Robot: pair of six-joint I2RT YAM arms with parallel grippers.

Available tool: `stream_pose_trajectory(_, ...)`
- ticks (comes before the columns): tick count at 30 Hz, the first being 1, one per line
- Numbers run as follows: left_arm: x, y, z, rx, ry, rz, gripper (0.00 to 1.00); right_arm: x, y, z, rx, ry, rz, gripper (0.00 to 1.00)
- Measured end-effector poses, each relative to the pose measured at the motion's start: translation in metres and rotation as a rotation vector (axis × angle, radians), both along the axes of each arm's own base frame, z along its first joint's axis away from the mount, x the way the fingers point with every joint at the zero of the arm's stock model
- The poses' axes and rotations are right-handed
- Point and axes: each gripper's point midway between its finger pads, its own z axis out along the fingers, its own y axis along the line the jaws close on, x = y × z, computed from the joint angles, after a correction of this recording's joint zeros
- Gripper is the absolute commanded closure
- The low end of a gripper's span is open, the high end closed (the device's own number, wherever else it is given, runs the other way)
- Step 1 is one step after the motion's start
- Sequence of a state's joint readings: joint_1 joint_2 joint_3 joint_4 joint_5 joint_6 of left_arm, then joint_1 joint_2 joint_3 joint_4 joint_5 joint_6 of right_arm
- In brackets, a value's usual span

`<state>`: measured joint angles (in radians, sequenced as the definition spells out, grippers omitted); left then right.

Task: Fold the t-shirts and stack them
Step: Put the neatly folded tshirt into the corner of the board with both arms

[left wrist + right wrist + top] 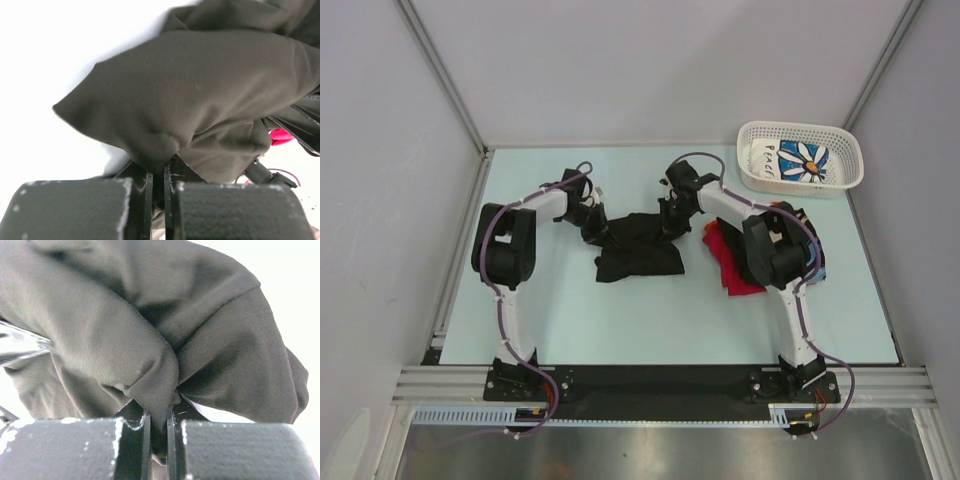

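left gripper (157,172): jaws pinched together on a fold of a black t-shirt (200,90). cloth is bunched right at the fingertips & balloons out above them in the wrist cam. right gripper (160,412): same, jaws clamped on another fold of the same shirt, w/ fabric wedged in the narrow slit btwn the fingers.

from overhead, the 2 grippers sit about midway between the shirt's far & near edges, the left one toward its left side & the right one toward its right side. both arms bend inward toward mid-table. the shirt is a crumpled dark heap at the centre of the pale blue-green table (570,320), gathered at the grippers & spreading toward the near side. can't tell if the far edge is lifted off the surface.

just right of it, partly under the right arm's elbow, a red t-shirt (728,262) lies rumpled on the table. further right, behind that arm, is more dark cloth (805,222) w/ a bit of blue showing, too hidden to make out.

far-right corner: white lattice basket (750,172) holding a white t-shirt (807,160) w/ blue daisy print. grey walls on 3 sides.
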<state>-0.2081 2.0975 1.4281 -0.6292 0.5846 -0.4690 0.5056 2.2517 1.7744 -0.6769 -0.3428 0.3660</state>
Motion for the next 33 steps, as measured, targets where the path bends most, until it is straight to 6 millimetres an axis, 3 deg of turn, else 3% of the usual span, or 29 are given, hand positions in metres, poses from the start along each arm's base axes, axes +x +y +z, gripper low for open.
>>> stream_pose_trajectory(3, 0.001, -0.001, 0.015, 0.019, -0.048, -0.002, 1.0, -0.006, -0.012, 0.015, -0.049, -0.026, -0.009, 1.0)
stream_pose_trajectory(5, 0.002, -0.005, 0.034, 0.014, -0.102, -0.008, 1.0, -0.006, -0.02, 0.035, -0.062, -0.064, -0.02, 1.0)
stream_pose_trajectory(9, 0.003, -0.02, 0.096, -0.026, -0.269, -0.017, 1.0, 0.004, -0.036, 0.097, -0.044, -0.207, -0.059, 1.0)
stream_pose_trajectory(12, 0.0, -0.037, 0.131, -0.065, -0.365, -0.037, 1.0, 0.008, -0.048, 0.136, -0.022, -0.291, -0.09, 1.0)
stream_pose_trajectory(14, -0.004, -0.05, 0.142, -0.084, -0.392, -0.059, 1.0, 0.009, -0.058, 0.155, -0.018, -0.333, -0.11, 1.0)
stream_pose_trajectory(17, -0.012, -0.076, 0.153, -0.108, -0.408, -0.105, 1.0, 0.008, -0.078, 0.163, -0.044, -0.349, -0.141, 1.0)
stream_pose_trajectory(21, -0.017, -0.114, 0.164, -0.139, -0.406, -0.168, 1.0, 0.007, -0.11, 0.16, -0.083, -0.33, -0.2, 1.0)
stream_pose_trajectory(28, 0.012, -0.188, 0.207, -0.227, -0.471, -0.242, 1.0, 0.023, -0.179, 0.165, -0.132, -0.338, -0.341, 1.0)
stream_pose_trajectory(33, 0.015, -0.216, 0.229, -0.265, -0.506, -0.277, 1.0, 0.026, -0.213, 0.188, -0.13, -0.39, -0.407, 1.0)
